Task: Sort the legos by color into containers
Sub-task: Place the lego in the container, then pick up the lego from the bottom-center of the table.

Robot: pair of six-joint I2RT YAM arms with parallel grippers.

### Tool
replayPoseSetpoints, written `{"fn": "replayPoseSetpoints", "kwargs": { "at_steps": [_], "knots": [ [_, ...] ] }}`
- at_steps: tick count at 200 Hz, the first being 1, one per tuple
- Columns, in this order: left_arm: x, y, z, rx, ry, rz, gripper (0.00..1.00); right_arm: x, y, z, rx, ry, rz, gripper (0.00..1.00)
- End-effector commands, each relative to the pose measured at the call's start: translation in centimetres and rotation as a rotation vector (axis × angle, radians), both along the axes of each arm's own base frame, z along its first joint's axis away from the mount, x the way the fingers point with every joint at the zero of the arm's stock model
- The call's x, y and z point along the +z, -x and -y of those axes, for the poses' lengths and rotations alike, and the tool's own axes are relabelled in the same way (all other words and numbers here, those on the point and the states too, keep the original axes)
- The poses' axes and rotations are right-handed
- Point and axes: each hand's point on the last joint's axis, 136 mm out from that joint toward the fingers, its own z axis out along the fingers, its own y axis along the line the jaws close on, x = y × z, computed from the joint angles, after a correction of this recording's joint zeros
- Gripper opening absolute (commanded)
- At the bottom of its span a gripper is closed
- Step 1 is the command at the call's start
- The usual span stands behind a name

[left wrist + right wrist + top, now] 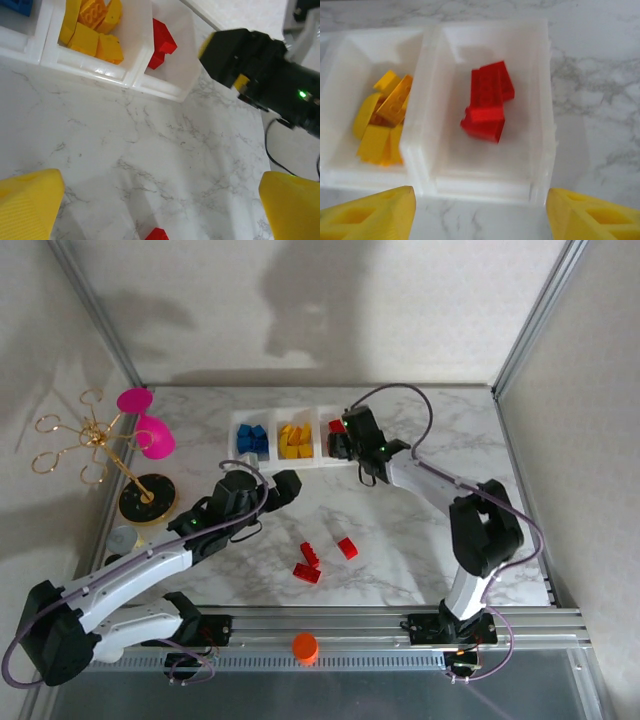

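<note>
Right pincer (480, 205), open and empty, hangs above the containers' (542, 75) right-end bin holding red legos (487, 100); left pincer (160, 185), wide open, hangs before the containers, near loose red legos (308, 573) on the desk (400, 550).

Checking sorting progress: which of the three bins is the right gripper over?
The right-end bin, holding red bricks; the right gripper hangs above it. The middle bin holds yellow, the left-end one blue.
</note>
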Motion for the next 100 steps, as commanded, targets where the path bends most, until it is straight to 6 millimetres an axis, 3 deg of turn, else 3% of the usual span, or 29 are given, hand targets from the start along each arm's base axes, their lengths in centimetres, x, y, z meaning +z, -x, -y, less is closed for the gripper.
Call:
{"fn": "replayPoseSetpoints", "kwargs": {
  "at_steps": [1,23,32,100],
  "knots": [
    [-1.0,1.6,0.1,-0.027,0.009,-0.031,1.00,-1.2,3.4,0.1,0.017,-0.001,-0.054,0.72],
    [-1.9,2.8,0.1,-0.045,0.004,-0.049,1.00,-2.8,6.3,0.9,0.024,0.033,-0.102,0.74],
    [-2.3,3.2,0.2,-0.051,0.001,-0.058,1.00,-3.4,8.0,0.1,0.052,0.044,-0.121,0.75],
    [-4.1,5.4,0.5,-0.042,0.003,-0.084,1.00,-8.5,16.7,0.1,0.079,0.105,-0.267,0.79]
  ]
}}
